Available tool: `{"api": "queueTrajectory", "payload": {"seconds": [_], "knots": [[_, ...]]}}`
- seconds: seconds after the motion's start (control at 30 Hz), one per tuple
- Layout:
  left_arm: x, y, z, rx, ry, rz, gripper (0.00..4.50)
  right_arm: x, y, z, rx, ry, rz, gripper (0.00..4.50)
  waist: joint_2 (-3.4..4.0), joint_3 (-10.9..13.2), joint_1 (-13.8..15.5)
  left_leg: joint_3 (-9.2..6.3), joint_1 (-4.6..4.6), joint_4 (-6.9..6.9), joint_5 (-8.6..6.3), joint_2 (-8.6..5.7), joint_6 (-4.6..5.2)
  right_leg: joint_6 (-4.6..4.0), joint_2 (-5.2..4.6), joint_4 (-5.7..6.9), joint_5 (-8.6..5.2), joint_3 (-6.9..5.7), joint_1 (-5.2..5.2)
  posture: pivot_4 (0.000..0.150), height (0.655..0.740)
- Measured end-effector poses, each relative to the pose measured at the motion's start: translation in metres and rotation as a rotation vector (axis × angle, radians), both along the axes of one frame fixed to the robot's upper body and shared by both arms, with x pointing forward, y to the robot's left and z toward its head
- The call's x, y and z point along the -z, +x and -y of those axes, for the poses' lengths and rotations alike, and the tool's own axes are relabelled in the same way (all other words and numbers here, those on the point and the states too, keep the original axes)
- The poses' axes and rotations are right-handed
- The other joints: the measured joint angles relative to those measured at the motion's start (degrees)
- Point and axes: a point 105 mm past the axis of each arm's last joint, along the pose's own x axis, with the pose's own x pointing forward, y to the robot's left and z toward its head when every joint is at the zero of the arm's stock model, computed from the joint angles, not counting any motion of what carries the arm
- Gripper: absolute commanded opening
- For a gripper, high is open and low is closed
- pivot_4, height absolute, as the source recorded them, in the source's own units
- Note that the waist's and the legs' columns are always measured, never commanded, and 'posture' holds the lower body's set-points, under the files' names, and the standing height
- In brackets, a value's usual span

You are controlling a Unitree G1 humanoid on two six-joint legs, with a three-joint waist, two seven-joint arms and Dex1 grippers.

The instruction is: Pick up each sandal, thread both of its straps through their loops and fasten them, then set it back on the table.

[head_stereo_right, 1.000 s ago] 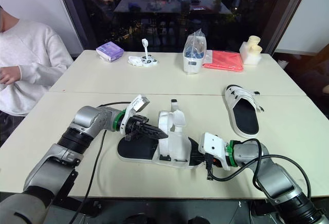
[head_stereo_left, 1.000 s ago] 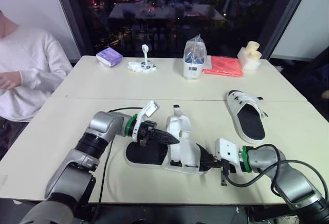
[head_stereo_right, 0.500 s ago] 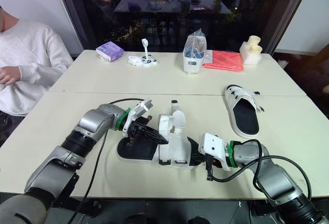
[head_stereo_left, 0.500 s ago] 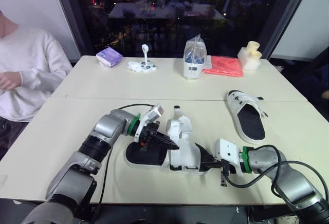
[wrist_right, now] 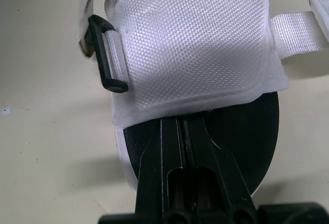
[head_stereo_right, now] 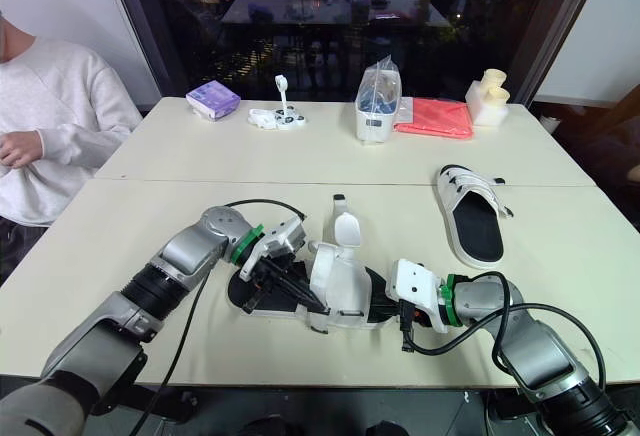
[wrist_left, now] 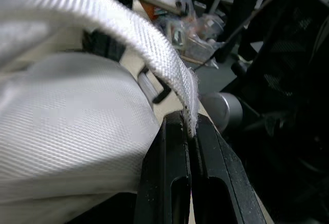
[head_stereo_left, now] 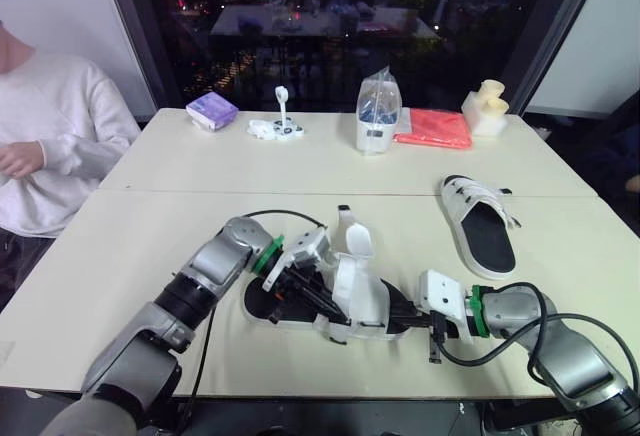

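A white sandal with a black sole [head_stereo_left: 365,301] lies at the table's front middle. My left gripper [head_stereo_left: 322,304] is shut on the frayed end of one of its white straps [wrist_left: 154,39], pinched between the fingers [wrist_left: 172,183] just over the white upper [wrist_left: 67,111], near a black loop [wrist_left: 154,88]. My right gripper [head_stereo_left: 395,309] comes in from the right and is shut at the edge of the white upper, over the black sole [wrist_right: 247,131], below the black loop [wrist_right: 105,54]. The second sandal [head_stereo_left: 480,221] rests flat at the right.
A person in a white top [head_stereo_left: 50,136] sits at the left edge. Along the far side stand a purple pack [head_stereo_left: 212,111], small white items [head_stereo_left: 277,128], a clear bag on a container [head_stereo_left: 378,111], a red cloth [head_stereo_left: 435,128] and a cream object [head_stereo_left: 486,106].
My left gripper has swung right and down toward the table's near edge, pulling the strap over the upper. The right gripper has kept its hold in place.
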Motion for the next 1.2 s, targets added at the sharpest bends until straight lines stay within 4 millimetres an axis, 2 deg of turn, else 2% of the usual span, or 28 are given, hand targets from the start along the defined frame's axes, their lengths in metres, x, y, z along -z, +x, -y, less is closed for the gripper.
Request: {"api": "queueTrajectory", "payload": {"seconds": [0.03,0.23,0.3,0.43,0.53,0.7,0.83,1.2], "knots": [[0.000,0.000,-0.001,-0.001,0.003,0.005,0.86,0.000,0.000,0.000,0.000,0.000,0.001,0.00,0.00,0.0,0.0,0.00,0.00,0.00,0.00,0.00,0.00,0.00,0.00,-0.01,0.00,0.00,0.00,0.150,0.7400],[-0.001,-0.001,-0.018,-0.047,0.014,-0.016,3.73,0.000,-0.001,0.000,0.002,0.001,0.002,0.00,0.01,0.0,0.0,-0.02,0.00,0.00,-0.02,0.00,0.04,0.00,0.00,-0.02,0.00,-0.01,0.00,0.150,0.7400],[-0.008,-0.003,-0.025,-0.066,0.004,-0.025,4.44,0.000,-0.001,0.001,0.005,0.000,0.002,0.00,0.00,0.0,0.0,-0.04,0.00,0.00,-0.02,0.00,0.04,0.00,0.00,-0.02,0.00,-0.03,0.00,0.150,0.7400],[-0.023,-0.010,-0.045,-0.091,-0.001,-0.025,4.44,0.001,-0.001,0.001,0.005,0.000,0.000,0.00,0.05,0.0,-0.1,-0.05,0.00,-0.02,-0.02,0.00,0.03,-0.14,-0.01,-0.04,-0.08,-0.02,0.00,0.150,0.7400],[-0.015,-0.023,-0.053,-0.097,0.005,-0.065,4.44,0.001,-0.001,0.001,0.005,-0.001,0.000,0.00,0.09,0.0,-0.1,-0.04,0.00,-0.08,-0.02,0.00,0.03,-0.15,0.01,-0.11,-0.08,-0.03,0.01,0.150,0.7400],[0.006,-0.039,-0.048,-0.110,0.001,-0.109,4.44,0.001,0.000,0.001,0.003,-0.004,0.002,0.00,0.08,0.0,0.0,-0.05,0.00,-0.09,-0.02,0.00,0.02,-0.16,0.02,-0.13,-0.08,-0.04,0.02,0.150,0.7400],[0.018,-0.037,-0.040,-0.180,-0.010,-0.093,4.44,0.001,0.000,0.001,0.002,-0.005,0.002,0.00,0.08,0.0,0.0,-0.04,0.00,-0.11,-0.02,0.00,0.02,-0.15,0.02,-0.15,-0.07,-0.04,0.01,0.150,0.7400],[0.030,-0.035,-0.023,-0.252,-0.056,-0.048,4.44,0.001,0.000,0.003,0.006,-0.009,0.002,0.00,0.17,0.0,0.2,-0.08,0.01,-0.12,-0.02,0.00,0.02,-0.32,0.06,-0.57,0.03,-0.12,0.23,0.150,0.7400]]}}
